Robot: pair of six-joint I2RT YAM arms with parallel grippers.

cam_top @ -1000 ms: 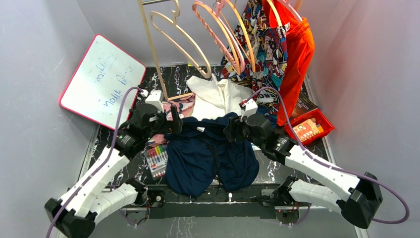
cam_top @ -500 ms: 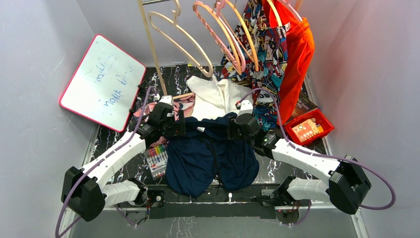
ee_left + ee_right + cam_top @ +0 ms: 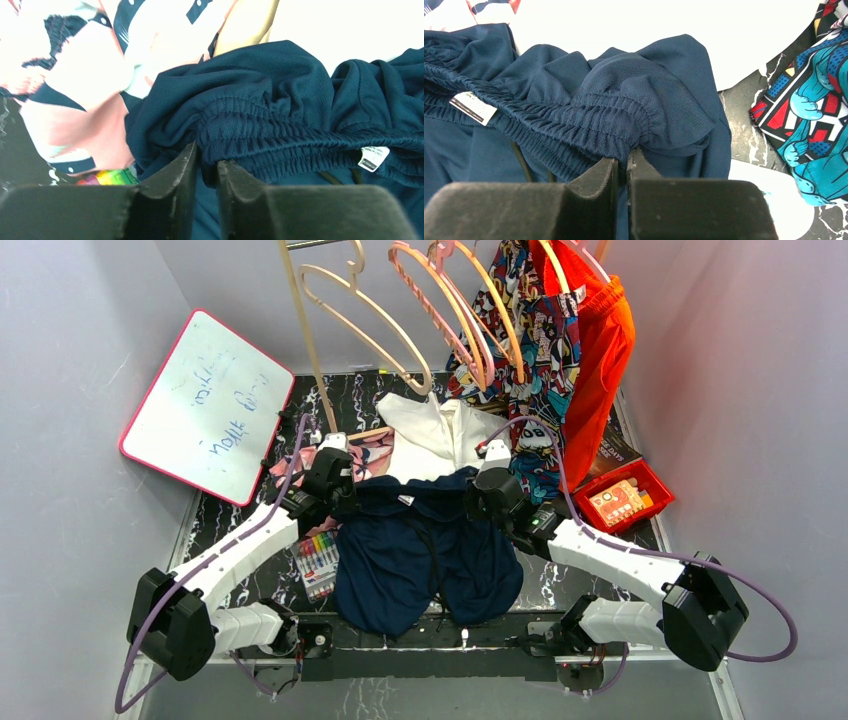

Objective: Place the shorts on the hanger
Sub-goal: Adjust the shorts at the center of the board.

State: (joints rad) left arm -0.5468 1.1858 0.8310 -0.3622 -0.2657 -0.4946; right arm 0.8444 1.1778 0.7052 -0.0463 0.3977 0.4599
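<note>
The dark navy shorts [image 3: 425,560] lie flat on the table between the arms, waistband toward the back. My left gripper [image 3: 352,498] is shut on the waistband's left corner. In the left wrist view the gathered elastic [image 3: 260,100] is pinched between the tips of the left gripper [image 3: 206,161]. My right gripper [image 3: 478,502] is shut on the waistband's right corner. The right wrist view shows the right gripper [image 3: 622,161] nipping bunched fabric of the shorts [image 3: 624,95]. The orange-tan hanger [image 3: 503,325] hangs on the rail at the back, above and beyond the shorts.
A beige hanger [image 3: 360,310] and a pink hanger [image 3: 430,300] hang left of it; comic-print shorts [image 3: 535,330] and orange shorts [image 3: 600,350] hang to the right. A white garment [image 3: 435,440], pink patterned cloth [image 3: 365,455], whiteboard [image 3: 205,405], marker set [image 3: 316,562] and red box [image 3: 625,498] surround the shorts.
Both arms moved inward and down onto the waistband, then both grippers went from wide open to shut on its two corners.
</note>
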